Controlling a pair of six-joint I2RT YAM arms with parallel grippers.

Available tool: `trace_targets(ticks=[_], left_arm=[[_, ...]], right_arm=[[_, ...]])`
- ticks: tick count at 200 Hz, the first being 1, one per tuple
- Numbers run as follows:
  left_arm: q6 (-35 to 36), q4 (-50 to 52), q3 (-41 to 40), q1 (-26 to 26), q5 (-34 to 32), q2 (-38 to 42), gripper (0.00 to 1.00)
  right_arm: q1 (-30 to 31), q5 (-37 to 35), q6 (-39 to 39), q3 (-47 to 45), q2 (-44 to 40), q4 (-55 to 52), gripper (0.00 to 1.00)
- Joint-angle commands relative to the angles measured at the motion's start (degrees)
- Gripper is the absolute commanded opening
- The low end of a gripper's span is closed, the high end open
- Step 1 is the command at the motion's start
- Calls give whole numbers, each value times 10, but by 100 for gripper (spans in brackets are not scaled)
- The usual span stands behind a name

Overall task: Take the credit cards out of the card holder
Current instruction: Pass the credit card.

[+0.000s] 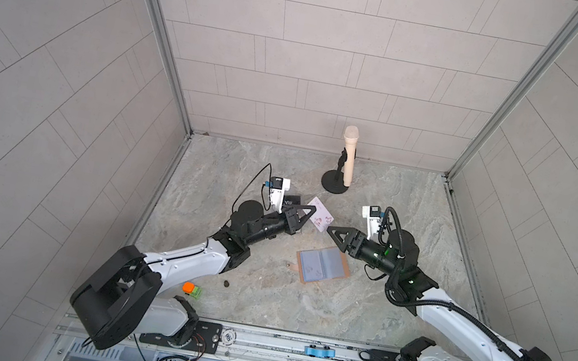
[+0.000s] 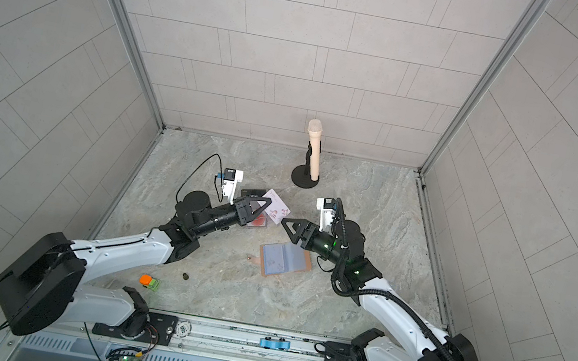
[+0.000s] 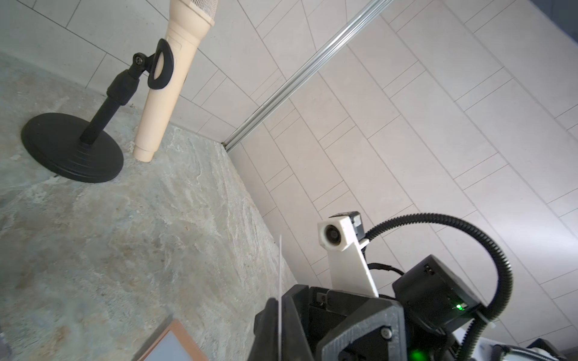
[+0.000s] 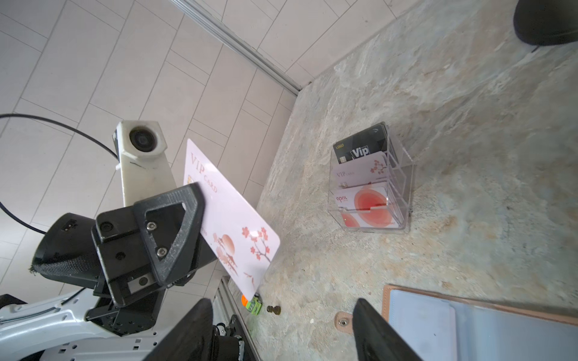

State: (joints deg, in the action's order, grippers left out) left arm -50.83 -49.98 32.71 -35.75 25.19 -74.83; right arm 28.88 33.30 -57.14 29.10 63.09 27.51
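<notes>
The card holder (image 1: pixel 322 267) (image 2: pixel 285 261) lies open on the stone table, blue-grey sleeves up, with its snap tab (image 4: pixel 342 320) to one side. My left gripper (image 1: pixel 307 213) (image 2: pixel 264 204) (image 3: pixel 281 300) is shut on a pale pink credit card (image 1: pixel 322 217) (image 4: pixel 231 225) and holds it in the air, behind and to the left of the holder. That card shows edge-on in the left wrist view. My right gripper (image 1: pixel 334 233) (image 4: pixel 283 303) stands open and empty just behind the holder, facing the card. Three more cards stand in a clear plastic box (image 4: pixel 375 187): dark Vip (image 4: pixel 359 150), pink (image 4: pixel 359 172), red-circled (image 4: pixel 366 203).
A beige microphone (image 1: pixel 346 159) on a black round stand (image 1: pixel 334 187) is at the back. An orange and green toy (image 1: pixel 192 289) and a small dark piece (image 1: pixel 226 283) lie front left. Tiled walls close in three sides of the table.
</notes>
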Motion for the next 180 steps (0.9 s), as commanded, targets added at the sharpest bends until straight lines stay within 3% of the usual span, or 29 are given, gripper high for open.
trace_targets(ticks=[1, 78, 123, 180], left_arm=[[-29, -71, -3, 4, -1, -9, 0], [-87, -167, -22, 6, -11, -45, 0], [-100, -192, -39, 7, -42, -34, 0], [-116, -220, -54, 7, -66, -33, 0]], right_arm=[[5, 1, -52, -4, 29, 113, 70], [34, 4, -66, 11, 68, 232, 57], [36, -16, -114, -2, 108, 337, 38], [42, -12, -149, 12, 153, 426, 26]])
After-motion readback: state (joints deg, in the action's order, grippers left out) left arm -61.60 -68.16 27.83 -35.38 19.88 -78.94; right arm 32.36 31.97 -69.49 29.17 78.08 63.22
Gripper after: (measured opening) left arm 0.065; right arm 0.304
